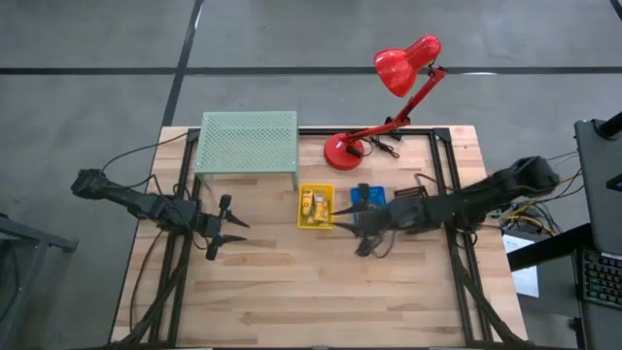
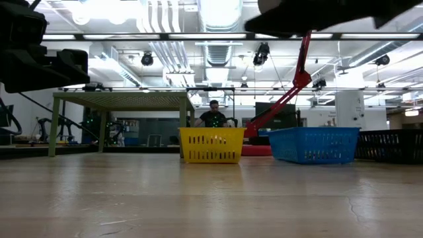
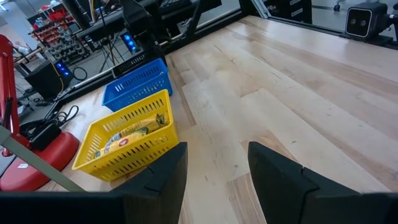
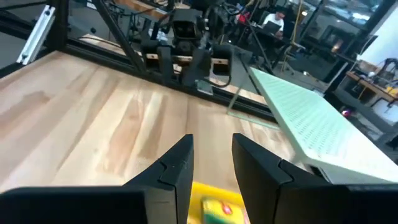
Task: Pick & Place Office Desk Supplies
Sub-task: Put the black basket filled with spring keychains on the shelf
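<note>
A yellow basket (image 1: 316, 206) stands mid-table and holds yellow packets (image 3: 134, 130). A blue basket (image 1: 372, 194) stands close on its right, partly under my right arm. My right gripper (image 1: 346, 222) hovers open by the yellow basket's right near corner, with nothing between its fingers. In the right wrist view (image 4: 211, 163) a yellow packet (image 4: 217, 210) shows just below them. My left gripper (image 1: 241, 231) waits open above the table's left part (image 3: 217, 168), pointing toward the baskets and holding nothing.
A pale green mesh shelf (image 1: 248, 144) stands at the far left of the table. A red desk lamp (image 1: 389, 97) has its base (image 1: 342, 150) at the far middle. Bare wood lies along the near half (image 1: 311, 292). A person (image 2: 213, 116) sits in the room beyond the table.
</note>
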`<action>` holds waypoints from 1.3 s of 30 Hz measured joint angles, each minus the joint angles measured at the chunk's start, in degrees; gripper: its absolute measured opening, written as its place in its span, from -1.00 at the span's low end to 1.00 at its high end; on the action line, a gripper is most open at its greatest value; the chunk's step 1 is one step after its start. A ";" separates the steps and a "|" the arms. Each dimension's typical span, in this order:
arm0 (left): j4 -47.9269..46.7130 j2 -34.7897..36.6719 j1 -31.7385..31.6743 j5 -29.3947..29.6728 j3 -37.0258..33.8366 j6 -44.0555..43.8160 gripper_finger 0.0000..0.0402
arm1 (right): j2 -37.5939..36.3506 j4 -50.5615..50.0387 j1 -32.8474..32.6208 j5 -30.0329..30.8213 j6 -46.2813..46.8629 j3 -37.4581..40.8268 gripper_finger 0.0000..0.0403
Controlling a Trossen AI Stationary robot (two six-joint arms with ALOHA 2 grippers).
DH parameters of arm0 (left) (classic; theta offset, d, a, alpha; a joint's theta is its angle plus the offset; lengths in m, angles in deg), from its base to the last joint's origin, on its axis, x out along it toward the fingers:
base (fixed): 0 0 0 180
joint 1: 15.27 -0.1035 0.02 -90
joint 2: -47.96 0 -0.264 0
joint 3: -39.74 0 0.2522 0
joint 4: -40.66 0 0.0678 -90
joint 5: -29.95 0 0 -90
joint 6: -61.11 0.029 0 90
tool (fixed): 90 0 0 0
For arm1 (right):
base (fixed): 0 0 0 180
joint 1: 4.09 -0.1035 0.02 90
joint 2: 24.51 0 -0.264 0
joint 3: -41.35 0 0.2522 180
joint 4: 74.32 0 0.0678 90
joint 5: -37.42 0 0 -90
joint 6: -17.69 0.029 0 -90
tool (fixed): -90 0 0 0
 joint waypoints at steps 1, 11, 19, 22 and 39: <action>-0.02 -0.02 0.00 -0.02 0.00 0.00 -0.14 | -2.17 0.00 -0.01 0.01 -0.36 1.71 -0.46; 0.00 -0.02 0.00 -0.01 -0.02 0.00 -0.14 | -23.94 0.18 -0.01 4.54 -0.16 18.25 -0.46; 0.00 -0.02 -0.02 0.00 -0.01 0.00 -0.14 | -36.83 3.06 -0.01 4.52 5.69 28.87 -0.46; 0.00 -0.01 -0.02 -0.01 0.00 0.00 -0.14 | -39.09 7.52 -0.01 4.52 2.74 31.12 -0.46; 0.00 0.00 -0.07 -0.01 0.00 0.00 -0.14 | -37.88 -0.25 -0.05 31.01 23.11 27.12 -0.51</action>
